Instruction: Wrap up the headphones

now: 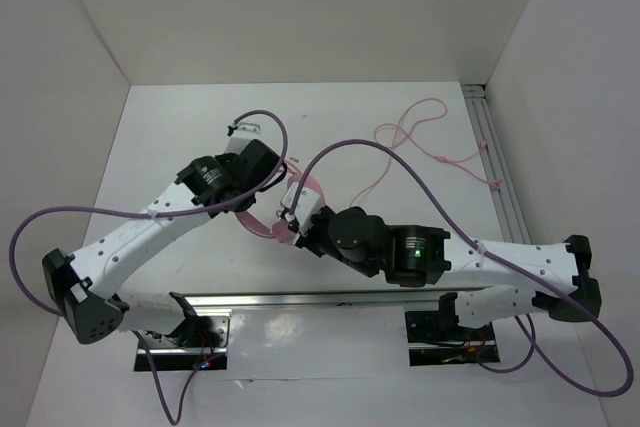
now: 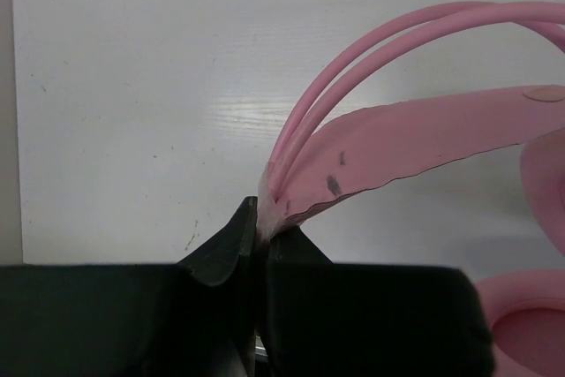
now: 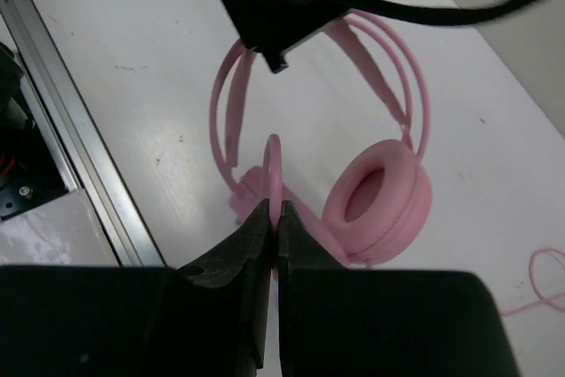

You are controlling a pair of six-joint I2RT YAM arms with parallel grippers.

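The headphones (image 3: 380, 192) hung over the middle of the bench (image 1: 180, 127), light and bendy. The left tool (image 2: 260, 234) was shut tight on the thin headband (image 2: 397, 41). The right tool (image 3: 274, 218) pinched a thin pink loop, likely the floppy cord (image 1: 430, 101), a good spot to hold.

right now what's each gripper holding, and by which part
Both hold the headphones: left gripper pinches the headband middle; right gripper pinches a thin pink loop, maybe cord.
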